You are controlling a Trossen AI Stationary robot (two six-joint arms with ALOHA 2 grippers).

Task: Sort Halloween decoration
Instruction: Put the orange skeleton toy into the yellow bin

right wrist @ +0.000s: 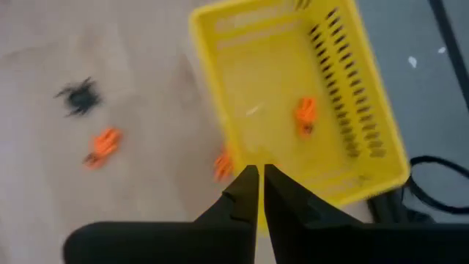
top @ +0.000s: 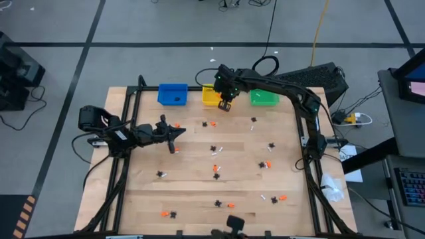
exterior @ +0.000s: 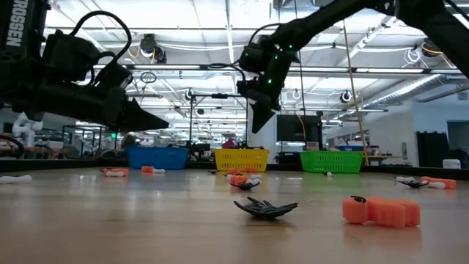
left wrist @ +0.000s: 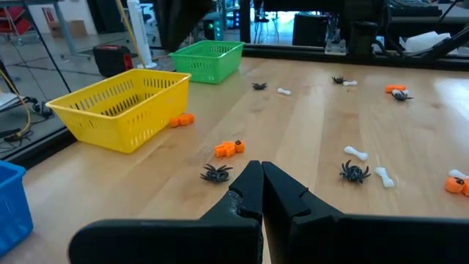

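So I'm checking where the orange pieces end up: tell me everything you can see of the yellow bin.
The yellow bin is a small rectangular plastic basket with slotted walls and a solid floor, standing upright at the table's far edge between the blue bin and the green bin. One orange trinket lies inside on its floor. The right gripper hovers above its near rim without touching it. More orange pieces lie on the table just outside it.

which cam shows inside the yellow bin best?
Right wrist view: it looks straight down into the yellow bin, with an orange trinket inside. High view shows it partly under the right gripper; low and left wrist views show only walls.
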